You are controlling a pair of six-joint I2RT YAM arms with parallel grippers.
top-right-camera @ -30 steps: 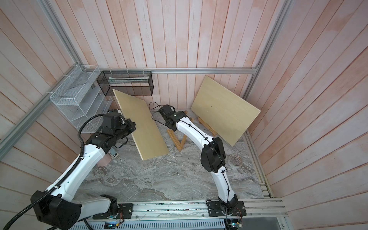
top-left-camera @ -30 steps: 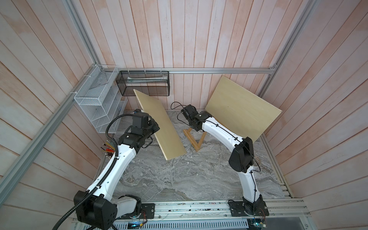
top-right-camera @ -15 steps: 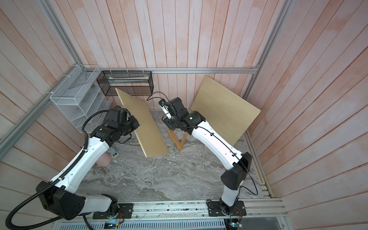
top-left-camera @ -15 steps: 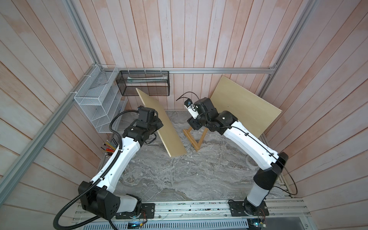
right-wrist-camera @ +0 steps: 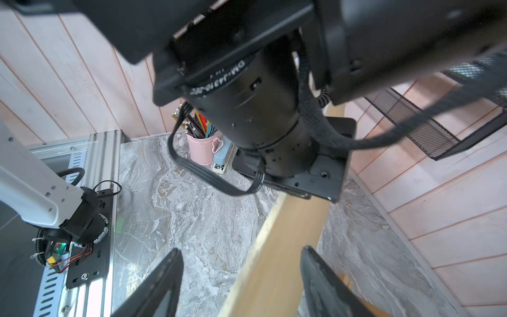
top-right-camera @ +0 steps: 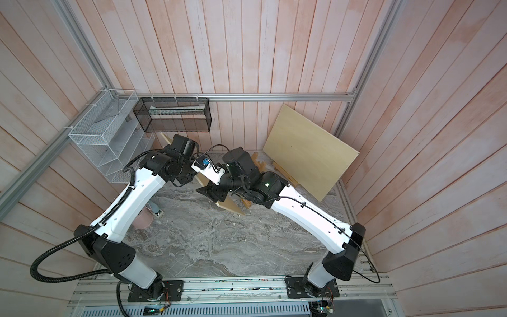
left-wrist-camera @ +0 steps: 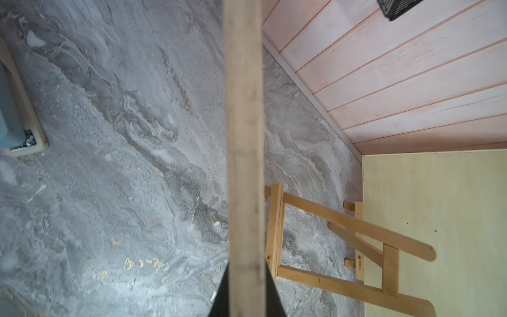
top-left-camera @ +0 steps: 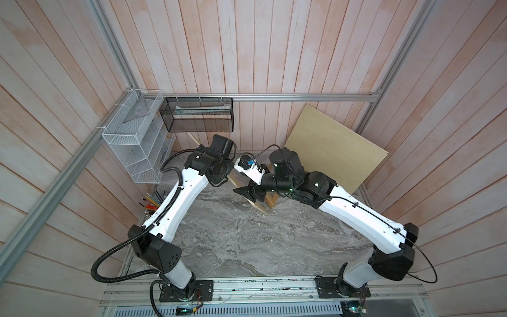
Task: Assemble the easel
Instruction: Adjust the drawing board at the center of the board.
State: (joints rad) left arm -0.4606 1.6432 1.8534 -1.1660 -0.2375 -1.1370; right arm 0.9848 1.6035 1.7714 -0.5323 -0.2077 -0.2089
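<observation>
My left gripper (left-wrist-camera: 247, 293) is shut on the edge of a pale plywood board (left-wrist-camera: 244, 137), held edge-up over the marble table. In both top views the arms cover most of this board; only bits of it show. My right gripper (right-wrist-camera: 241, 263) is open and straddles that same board (right-wrist-camera: 285, 247), which passes between the fingers (right-wrist-camera: 164, 277), nearer to the other one. In a top view this gripper (top-left-camera: 247, 192) is at the centre. The easel (left-wrist-camera: 343, 219), a honey-brown slat frame, stands on the table just behind the held board (top-left-camera: 272, 201).
A second plywood board (top-left-camera: 334, 153) leans on the back right wall. A black mesh basket (top-left-camera: 197, 115) and a white wire rack (top-left-camera: 134, 148) hang at the back left. A pink cup of pencils (right-wrist-camera: 201, 148) stands by the left wall.
My right arm has stretched out and swung its gripper up to the held board. The left arm has held the board nearly in place and turned it edge-up.
</observation>
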